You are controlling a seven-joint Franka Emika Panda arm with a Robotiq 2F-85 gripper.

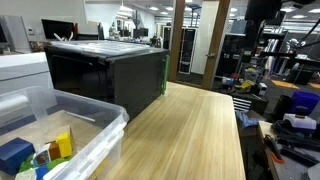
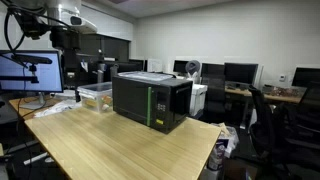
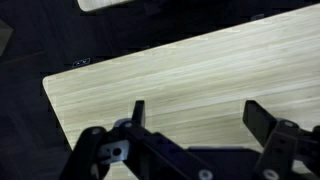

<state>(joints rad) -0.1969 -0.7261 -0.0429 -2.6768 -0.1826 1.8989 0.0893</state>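
Your pincer (image 3: 195, 110) hangs over the pale wood-grain surface (image 3: 180, 70) in the wrist view. Its two fingers (image 3: 138, 112) are spread as wide as they go, with nothing between them and nothing touched. The surface's corner sits toward the left of that view, with dark floor (image 3: 25, 110) past its edge.

From left to right in an exterior view, a clear plastic bin (image 1: 95, 120) stands on the near left part of the surface (image 1: 190, 130). Just behind it is a black microwave (image 1: 110, 75), and beyond that an open-plan office runs back under ceiling lights.

In an exterior view from another place, a lit monitor (image 2: 30, 70) comes first, with your arm (image 2: 68, 18) high above it. Next is the bin (image 2: 95, 95), behind and left of the microwave (image 2: 150, 100), whose door is shut. To the right are desks with dark screens and an office chair (image 2: 265, 115).

The frame cuts the bin at the left and bottom, and the small blue, yellow and green things inside it are toy blocks. A pale shape (image 3: 110, 3) at the top edge of the wrist view is cut off, so you cannot tell what it is. The pincer's body runs out of the bottom of that view. In both exterior views the pincer itself is lost against dark clutter.
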